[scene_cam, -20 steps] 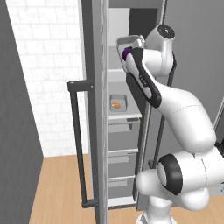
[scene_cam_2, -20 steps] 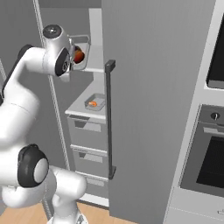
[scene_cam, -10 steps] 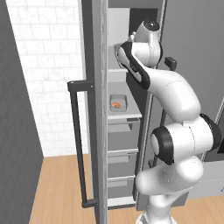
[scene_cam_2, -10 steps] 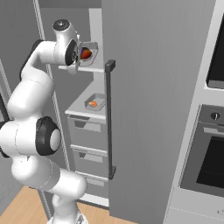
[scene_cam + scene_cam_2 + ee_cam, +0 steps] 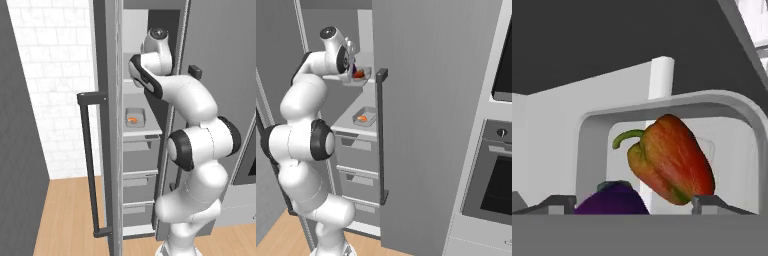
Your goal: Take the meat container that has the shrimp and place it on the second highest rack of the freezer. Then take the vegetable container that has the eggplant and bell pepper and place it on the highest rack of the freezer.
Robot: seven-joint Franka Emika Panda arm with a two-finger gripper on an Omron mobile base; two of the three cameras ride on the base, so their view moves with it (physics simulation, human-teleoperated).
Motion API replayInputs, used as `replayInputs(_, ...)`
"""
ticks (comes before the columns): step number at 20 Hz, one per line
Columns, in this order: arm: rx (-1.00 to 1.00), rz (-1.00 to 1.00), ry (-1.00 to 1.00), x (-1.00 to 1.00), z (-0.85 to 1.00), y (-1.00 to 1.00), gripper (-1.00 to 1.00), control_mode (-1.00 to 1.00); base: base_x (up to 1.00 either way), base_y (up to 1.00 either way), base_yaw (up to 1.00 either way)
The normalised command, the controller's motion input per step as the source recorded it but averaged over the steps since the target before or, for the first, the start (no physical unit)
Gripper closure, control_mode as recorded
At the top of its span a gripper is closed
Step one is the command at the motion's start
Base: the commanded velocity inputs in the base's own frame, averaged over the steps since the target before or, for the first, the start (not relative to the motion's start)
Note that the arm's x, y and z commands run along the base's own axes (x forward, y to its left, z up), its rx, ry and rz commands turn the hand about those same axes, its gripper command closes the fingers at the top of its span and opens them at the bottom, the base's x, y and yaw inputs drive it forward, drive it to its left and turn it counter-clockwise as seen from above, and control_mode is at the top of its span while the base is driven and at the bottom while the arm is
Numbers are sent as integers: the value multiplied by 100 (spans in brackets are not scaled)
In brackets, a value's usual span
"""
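The hand (image 5: 633,210), fingers spread wide on either side of the vegetable container (image 5: 359,77) and gripping nothing, leaves the bell pepper (image 5: 669,159) and eggplant (image 5: 612,204) on the highest rack (image 5: 368,60) of the freezer (image 5: 421,100), above the meat container (image 5: 364,117).

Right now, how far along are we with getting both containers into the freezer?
Nearly finished. The shrimp container already sits on the lower plain shelf of the freezer. The vegetable container, holding the bell pepper and eggplant, appears to rest on the highest rack. The end effector is at it with its fingers spread apart. Left: push the tray farther in, then back the arm out clear of the tray.
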Motion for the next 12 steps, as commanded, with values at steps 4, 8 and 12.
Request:
replayInputs(4, -4, -4, -10, 73, -46, 2, -100, -100, 0, 0, 0)
replayInputs(8, 0, -3, -11, 91, -41, 1, -100, -100, 0, 0, 0)
replayInputs(12, 0, -4, -9, 93, -41, 1, -100, -100, 0, 0, 0)
